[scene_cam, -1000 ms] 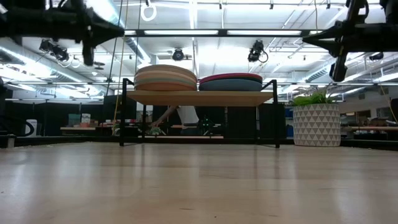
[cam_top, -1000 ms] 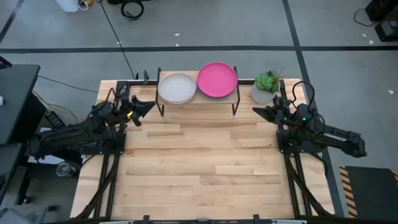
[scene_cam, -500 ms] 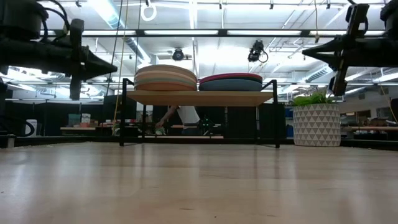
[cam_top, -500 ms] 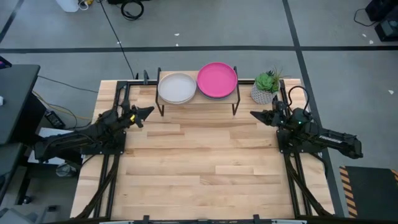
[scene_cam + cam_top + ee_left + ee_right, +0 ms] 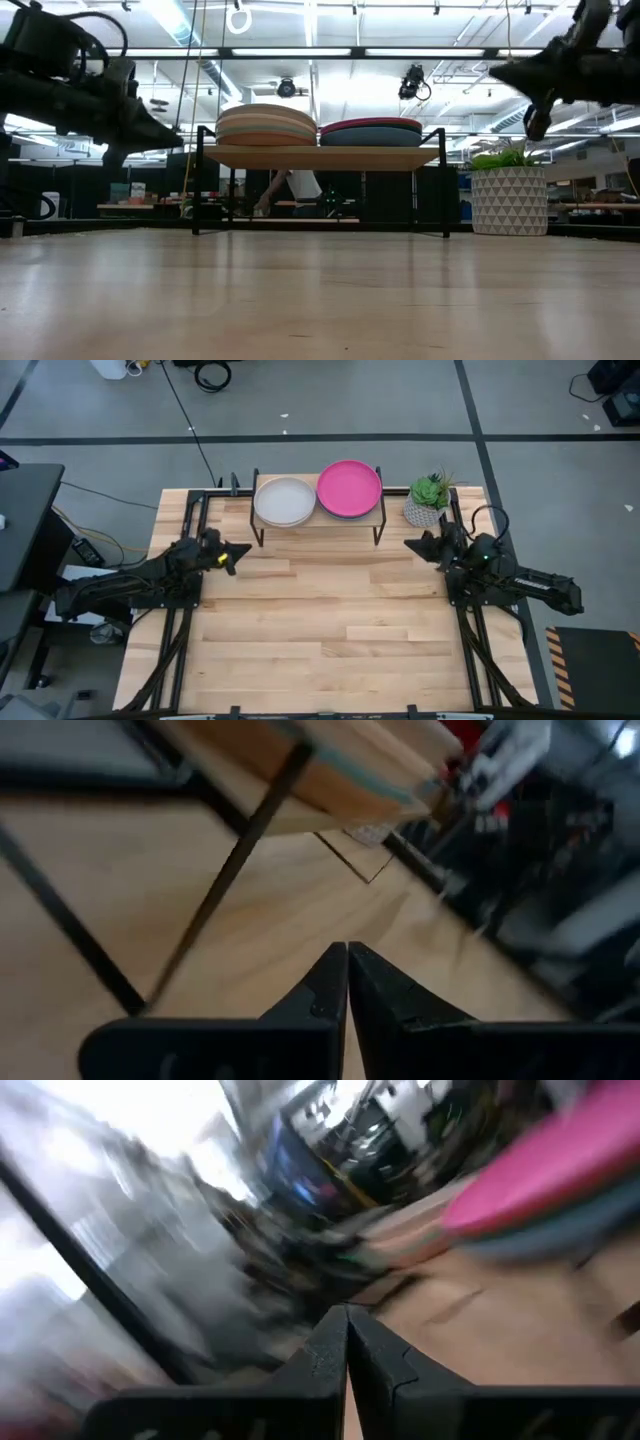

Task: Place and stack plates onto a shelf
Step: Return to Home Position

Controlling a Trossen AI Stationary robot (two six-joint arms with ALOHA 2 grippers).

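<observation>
Jaws on both arms are pressed tight together w/ nothing between them. The left gripper hangs at the left edge of the table, near the front-left leg of the shelf. The right gripper hangs at the right edge, near the potted plant. Every plate in view sits on the shelf at the table's far side, in 2 stacks side by side w/ rims abt touching. The cream plate tops the left stack and the magenta plate the right. The low view shows several layers under each, exact count unclear. Stacking looks done; only getting the arms to rest seems left. Risks: the left gripper, if swung wide, could clip that thin black leg and jolt the stacks, which no lip holds in place. The right gripper could tip the plant, as it's so close. Surface: light slatted wood w/ black frame rails either side. Room: grey floor w/ dark tape lines, cables on the floor past the table's far side, bright ceiling strip lights, and a person partly seen beyond the shelf.
</observation>
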